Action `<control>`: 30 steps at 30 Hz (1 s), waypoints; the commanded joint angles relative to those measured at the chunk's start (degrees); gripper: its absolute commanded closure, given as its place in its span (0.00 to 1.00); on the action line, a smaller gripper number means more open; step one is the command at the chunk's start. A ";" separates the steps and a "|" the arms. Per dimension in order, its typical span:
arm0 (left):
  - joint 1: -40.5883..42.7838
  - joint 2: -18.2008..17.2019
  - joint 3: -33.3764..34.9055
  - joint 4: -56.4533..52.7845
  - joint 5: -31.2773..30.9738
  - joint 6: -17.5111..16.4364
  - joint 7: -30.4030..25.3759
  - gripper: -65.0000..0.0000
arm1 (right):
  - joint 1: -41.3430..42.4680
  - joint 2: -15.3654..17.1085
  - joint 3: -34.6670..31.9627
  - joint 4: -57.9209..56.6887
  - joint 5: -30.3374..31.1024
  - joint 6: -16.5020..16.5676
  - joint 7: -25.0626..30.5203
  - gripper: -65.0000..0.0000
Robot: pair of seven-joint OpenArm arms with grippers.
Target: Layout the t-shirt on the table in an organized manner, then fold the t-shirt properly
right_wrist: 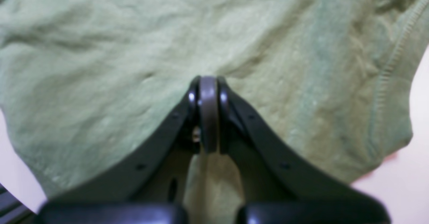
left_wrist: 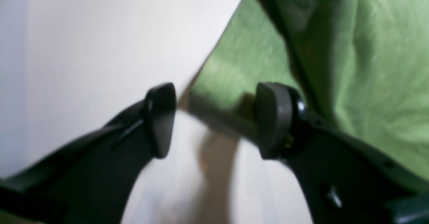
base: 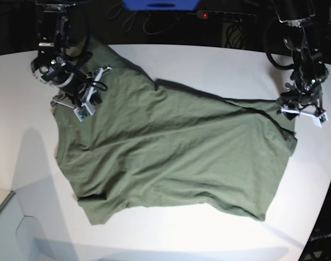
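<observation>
The olive-green t-shirt (base: pixel 176 152) lies spread and wrinkled across the white table (base: pixel 208 65). My right gripper (base: pixel 81 103) is at the shirt's far-left part. In the right wrist view its fingers (right_wrist: pixel 208 110) are shut together, and folds of the t-shirt (right_wrist: pixel 134 49) run in toward their tips. My left gripper (base: pixel 302 111) hovers at the shirt's right edge. In the left wrist view it (left_wrist: pixel 214 116) stands open with nothing between the pads. The t-shirt (left_wrist: pixel 368 66) lies just beyond and to the right of it, with bare table (left_wrist: pixel 100 49) on the left.
The table's curved edge (base: pixel 328 179) runs close past the left arm on the right. Dark floor, cables and a blue object (base: pixel 160 4) lie beyond the far edge. A grey surface (base: pixel 7 228) sits at the lower left corner.
</observation>
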 commanded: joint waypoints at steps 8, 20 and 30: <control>-1.75 -0.92 0.68 -7.06 -0.03 -0.03 -0.16 1.00 | 0.79 0.30 2.84 0.98 1.08 -0.23 1.11 1.00; 3.87 -0.83 0.33 28.02 -0.56 0.06 1.42 1.00 | 2.89 0.48 2.84 -1.13 1.08 -0.23 1.46 1.00; -18.46 -0.57 3.67 26.43 -0.12 0.06 13.99 1.00 | 4.30 0.65 2.84 -3.42 1.08 -0.23 1.55 1.00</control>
